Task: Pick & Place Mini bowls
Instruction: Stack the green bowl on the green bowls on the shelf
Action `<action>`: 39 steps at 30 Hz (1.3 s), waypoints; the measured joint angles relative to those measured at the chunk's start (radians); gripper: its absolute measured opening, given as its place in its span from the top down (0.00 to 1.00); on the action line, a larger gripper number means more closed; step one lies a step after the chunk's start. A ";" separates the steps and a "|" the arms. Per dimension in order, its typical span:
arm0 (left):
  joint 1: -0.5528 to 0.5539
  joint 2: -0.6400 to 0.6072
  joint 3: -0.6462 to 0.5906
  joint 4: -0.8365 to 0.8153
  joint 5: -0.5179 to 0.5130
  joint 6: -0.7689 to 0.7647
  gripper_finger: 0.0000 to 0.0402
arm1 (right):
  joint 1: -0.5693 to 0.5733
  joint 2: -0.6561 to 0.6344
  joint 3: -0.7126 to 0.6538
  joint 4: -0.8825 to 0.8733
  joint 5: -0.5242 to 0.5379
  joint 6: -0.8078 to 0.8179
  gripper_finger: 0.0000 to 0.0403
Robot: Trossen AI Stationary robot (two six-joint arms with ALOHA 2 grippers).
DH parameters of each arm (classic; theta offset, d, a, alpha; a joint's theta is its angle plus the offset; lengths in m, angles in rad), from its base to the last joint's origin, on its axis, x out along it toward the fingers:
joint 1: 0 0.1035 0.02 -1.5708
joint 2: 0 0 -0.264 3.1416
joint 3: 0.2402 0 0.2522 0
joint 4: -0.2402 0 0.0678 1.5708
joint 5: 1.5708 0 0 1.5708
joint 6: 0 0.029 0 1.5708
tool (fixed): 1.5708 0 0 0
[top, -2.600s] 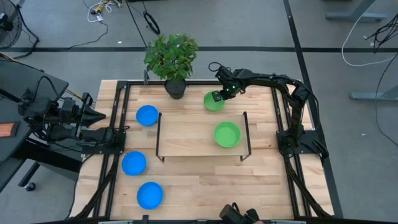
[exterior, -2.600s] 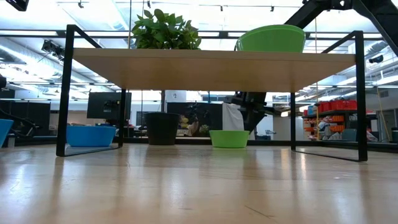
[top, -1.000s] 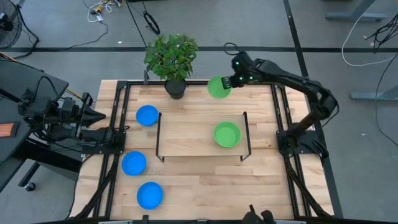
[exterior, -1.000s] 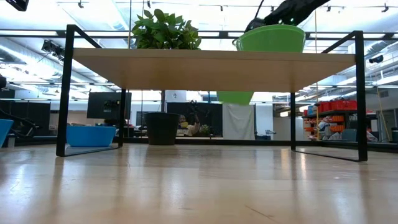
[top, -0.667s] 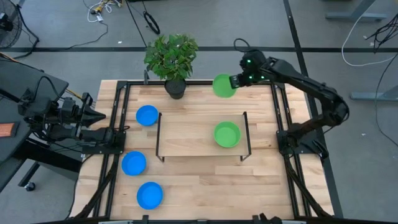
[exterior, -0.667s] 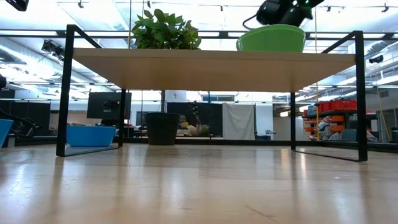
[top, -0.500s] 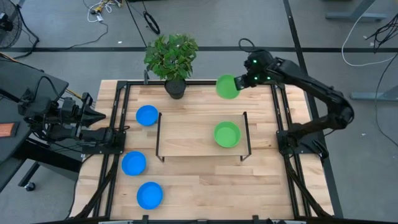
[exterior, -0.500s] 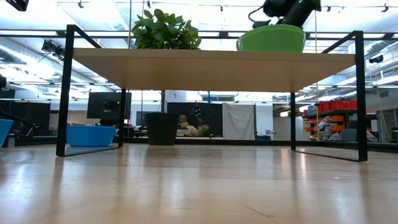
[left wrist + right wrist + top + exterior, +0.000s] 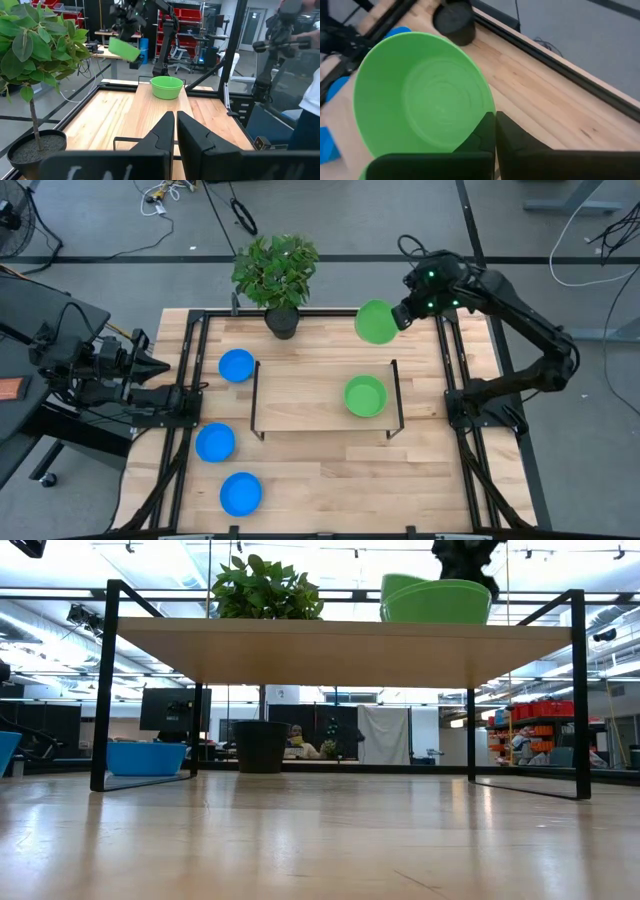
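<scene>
My right gripper (image 9: 398, 316) is in the air over the table's far edge, shut on a green mini bowl (image 9: 375, 322), which fills the right wrist view (image 9: 422, 95). A second green bowl (image 9: 365, 396) sits on its base on the raised wooden shelf (image 9: 300, 395). Three blue bowls (image 9: 236, 365) (image 9: 215, 443) (image 9: 240, 493) rest on the table's left half. No third green bowl shows. My left gripper (image 9: 175, 127) waits shut at the table's left edge. My right gripper pinches the green bowl's rim (image 9: 486, 116) on the side toward the table's right edge, one finger (image 9: 510, 132) outside the wall. The fingers come from the right, slanting down. The bowl is lifted clear and tilted, seen in the left wrist view (image 9: 124, 48).
A leafy plant in a dark pot (image 9: 282, 321) stands at the far edge, left of the held bowl. The shelf's black frame legs (image 9: 396, 395) rise above the table. Black rails run along the table's sides (image 9: 452, 370). Bare wood lies at the near right.
My right gripper has risen with the green bowl from below shelf height to above it. It has also moved along the far edge toward the table's right. The bowl has stayed in the hold.
</scene>
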 joint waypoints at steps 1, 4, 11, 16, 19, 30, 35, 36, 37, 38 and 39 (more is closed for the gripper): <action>0.000 0.000 0.000 0.000 0.000 0.000 0.94 | 0.008 0.000 0.016 -0.008 0.000 -0.001 1.00; 0.000 0.000 0.000 0.000 0.000 0.000 0.94 | 0.034 0.000 0.053 -0.036 -0.002 -0.002 1.00; 0.000 0.000 0.000 0.000 0.000 0.000 0.94 | 0.109 0.001 0.129 -0.115 -0.010 0.003 1.00; 0.000 0.000 0.000 0.000 0.000 0.000 0.94 | 0.185 0.005 0.189 -0.199 -0.013 0.009 1.00; 0.000 0.000 0.000 0.000 0.000 0.000 0.94 | 0.236 0.012 0.216 -0.246 -0.020 0.027 1.00; 0.000 0.000 0.000 0.000 0.000 0.000 0.94 | 0.417 0.091 0.241 -0.327 -0.027 0.055 1.00; 0.000 0.000 0.000 0.000 0.000 0.000 0.94 | 0.452 0.151 0.241 -0.344 -0.034 0.048 1.00; 0.000 0.000 0.000 0.000 0.000 0.000 0.94 | 0.459 0.164 0.241 -0.344 -0.034 0.044 1.00; 0.000 0.000 0.000 0.000 0.000 0.000 0.94 | 0.464 0.176 0.241 -0.345 -0.034 0.034 1.00; 0.000 0.000 0.000 0.000 0.000 0.000 0.94 | 0.469 0.188 0.241 -0.345 -0.035 0.028 1.00; 0.000 0.000 0.000 0.000 0.000 0.000 0.94 | 0.473 0.200 0.241 -0.346 -0.035 0.021 1.00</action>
